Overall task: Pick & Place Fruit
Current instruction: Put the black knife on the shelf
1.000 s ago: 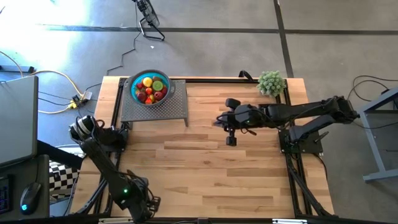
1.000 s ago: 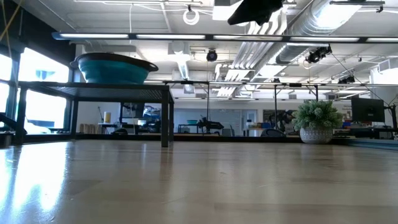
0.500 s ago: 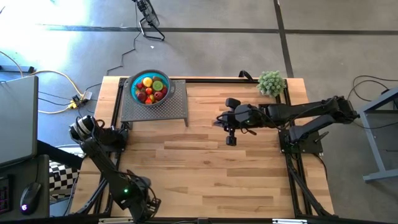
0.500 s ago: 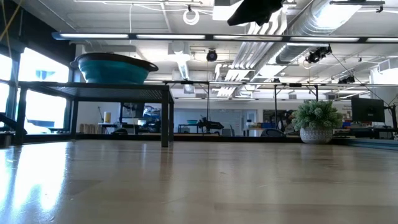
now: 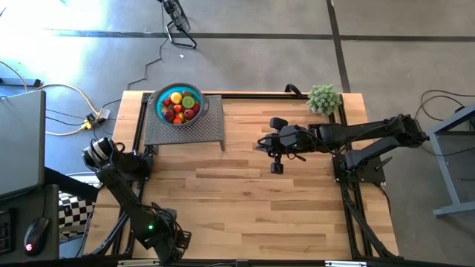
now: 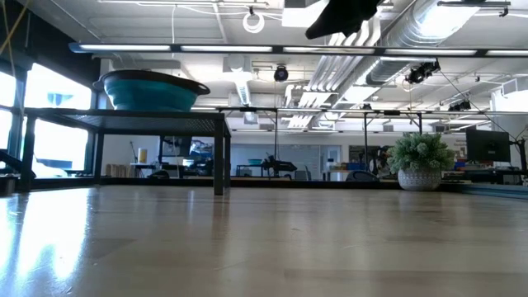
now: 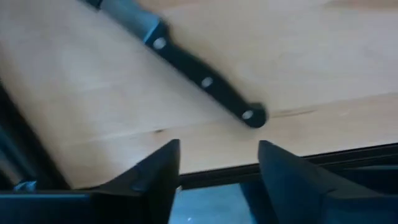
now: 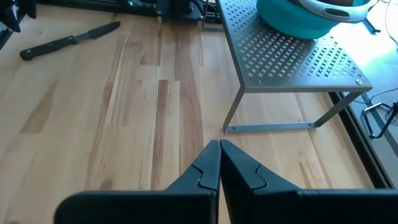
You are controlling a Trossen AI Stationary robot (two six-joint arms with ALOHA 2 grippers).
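Wood table (image 5: 245,193) bare of fruit (image 5: 179,105), all sits in teal bowl (image 5: 179,106) on rack; left gripper (image 7: 217,177) just spread apart over knife (image 7: 186,65), right gripper (image 8: 219,163) stays pinched empty, task looks finished.

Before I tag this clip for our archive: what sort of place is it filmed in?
Probably a robotics lab or open workshop: exposed ceiling ducts and strip lights overhead, a wooden table in a dark metal frame with two arms mounted, and a concrete floor with trailing cables.
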